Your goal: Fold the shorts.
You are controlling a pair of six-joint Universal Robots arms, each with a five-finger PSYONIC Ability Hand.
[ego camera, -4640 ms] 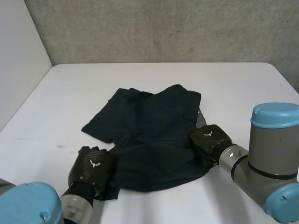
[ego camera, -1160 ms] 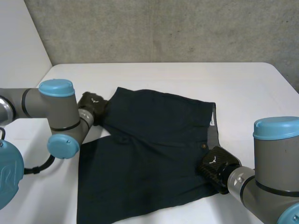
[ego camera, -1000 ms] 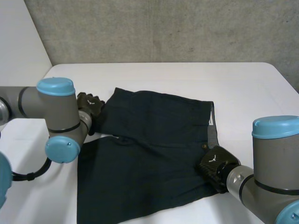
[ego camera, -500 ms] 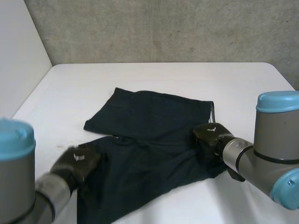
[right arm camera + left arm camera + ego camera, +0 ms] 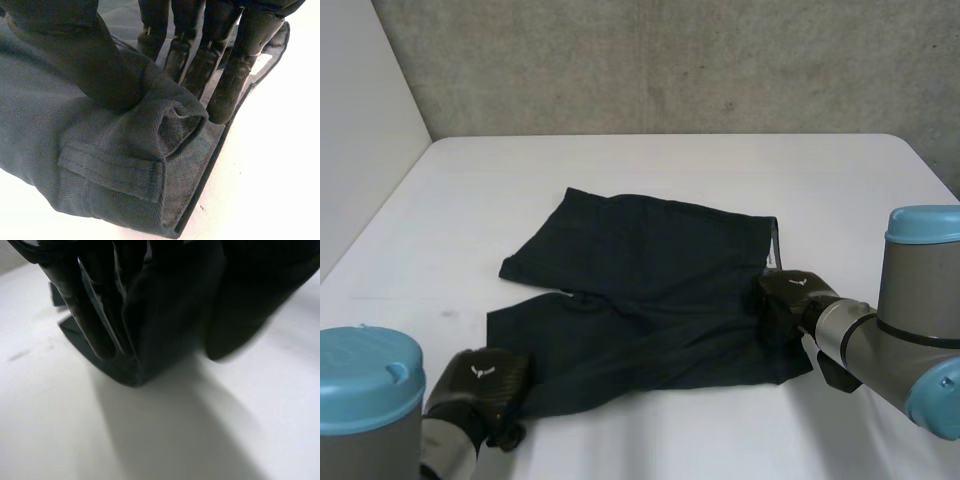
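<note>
The dark shorts (image 5: 650, 290) are lying spread at the middle of the white worktop (image 5: 620, 170), with the waistband (image 5: 772, 250) toward the worktop's right side. The cloth is judged to be light, soft and limp, so it will be sagging between grips. The hems and the thicker waistband are offering the firmest hold. The left hand (image 5: 480, 385) is pinching the leg hem corner (image 5: 130, 375) nearest the worktop's front edge. The right hand (image 5: 790, 298) is clamping a rolled waistband fold between thumb and fingers.
</note>
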